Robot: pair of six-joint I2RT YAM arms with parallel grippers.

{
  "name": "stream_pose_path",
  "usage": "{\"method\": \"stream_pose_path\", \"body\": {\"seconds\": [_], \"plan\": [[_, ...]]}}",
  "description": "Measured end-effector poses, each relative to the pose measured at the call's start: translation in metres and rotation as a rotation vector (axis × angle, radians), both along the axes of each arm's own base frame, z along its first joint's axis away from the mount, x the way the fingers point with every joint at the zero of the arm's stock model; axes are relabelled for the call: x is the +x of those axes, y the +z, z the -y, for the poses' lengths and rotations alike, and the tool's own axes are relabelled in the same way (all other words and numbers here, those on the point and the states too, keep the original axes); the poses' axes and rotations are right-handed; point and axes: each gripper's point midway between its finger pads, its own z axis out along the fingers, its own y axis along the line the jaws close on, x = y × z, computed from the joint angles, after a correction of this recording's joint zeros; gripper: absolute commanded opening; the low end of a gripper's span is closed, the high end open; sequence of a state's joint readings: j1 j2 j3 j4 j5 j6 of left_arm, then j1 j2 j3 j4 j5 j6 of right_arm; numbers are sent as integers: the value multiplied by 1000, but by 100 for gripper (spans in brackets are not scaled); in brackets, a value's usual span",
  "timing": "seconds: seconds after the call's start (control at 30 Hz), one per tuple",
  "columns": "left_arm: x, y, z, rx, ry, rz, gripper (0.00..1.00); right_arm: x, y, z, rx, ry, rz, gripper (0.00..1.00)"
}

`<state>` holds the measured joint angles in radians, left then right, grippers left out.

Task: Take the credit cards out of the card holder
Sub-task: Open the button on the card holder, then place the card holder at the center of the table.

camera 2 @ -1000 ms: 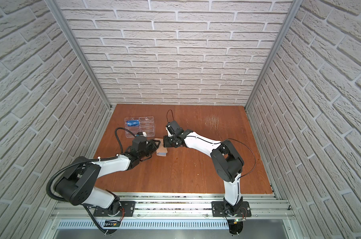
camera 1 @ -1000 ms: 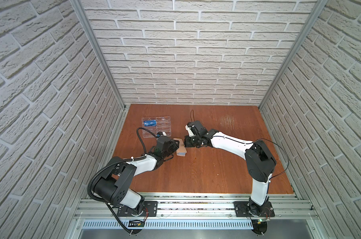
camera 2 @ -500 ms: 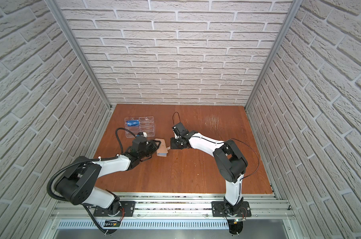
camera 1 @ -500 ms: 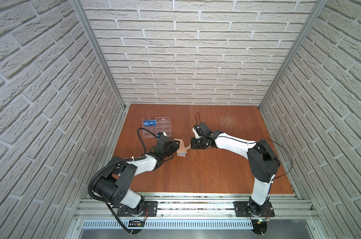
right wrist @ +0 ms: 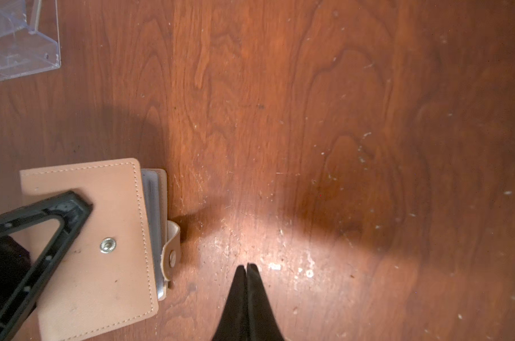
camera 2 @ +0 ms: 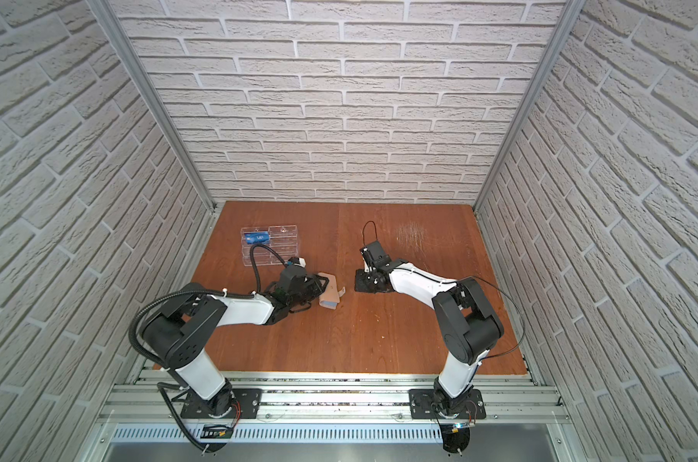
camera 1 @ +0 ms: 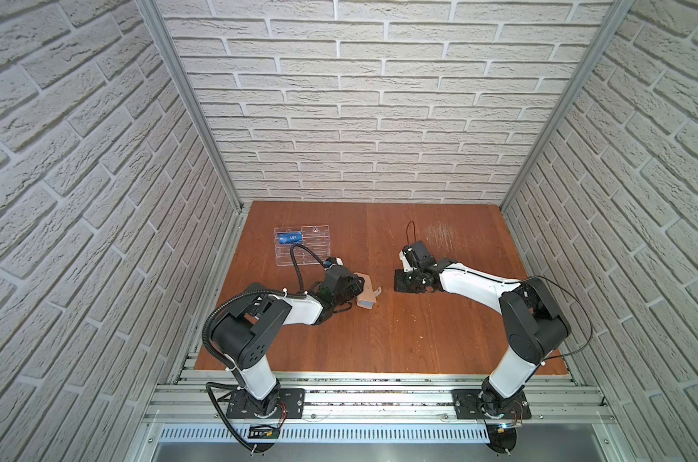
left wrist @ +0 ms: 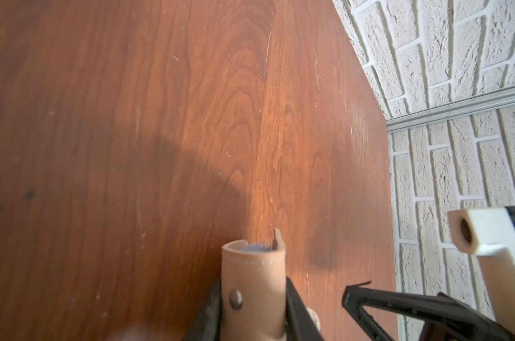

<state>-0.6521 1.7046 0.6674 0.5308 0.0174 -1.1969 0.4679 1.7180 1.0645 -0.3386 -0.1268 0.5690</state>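
Your left fingers [right wrist: 74,205] pinch the holder [right wrist: 111,192] across its covers, steadying it low at the surface [right wrist: 339,118], probably so it can't slide when something is pulled out. Its strap [right wrist: 172,245] hangs unsnapped, and the sleeves [right wrist: 153,206] show at the open edge facing your right fingers [right wrist: 238,301]. Those are pressed together just beside the strap, touching nothing (closed, they make a thin wedge, likely for lifting the cover). One card [camera 1: 290,238] sits in the rack [camera 1: 311,252]. I judge the rest are inside the holder.
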Motion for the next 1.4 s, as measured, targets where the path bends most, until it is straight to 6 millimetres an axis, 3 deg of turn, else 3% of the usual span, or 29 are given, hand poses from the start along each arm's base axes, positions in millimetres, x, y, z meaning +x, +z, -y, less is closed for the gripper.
{"method": "stream_pose_path", "body": {"seconds": [0.23,0.5,0.7,0.97,1.17,1.4], "plan": [[1,0,1,14,13,11,0,-4,9,-16,70,33,32,45],[1,0,1,21,20,16,0,-5,5,-46,116,86,30,49],[1,0,1,22,22,18,0,-1,-11,-55,115,86,-7,37],[1,0,2,23,18,20,0,0,-21,-56,109,80,-27,6],[4,-1,6,29,3,28,0,4,-21,-52,103,66,-22,6],[8,0,17,35,-25,31,10,10,-22,-33,78,28,-30,6]]}}
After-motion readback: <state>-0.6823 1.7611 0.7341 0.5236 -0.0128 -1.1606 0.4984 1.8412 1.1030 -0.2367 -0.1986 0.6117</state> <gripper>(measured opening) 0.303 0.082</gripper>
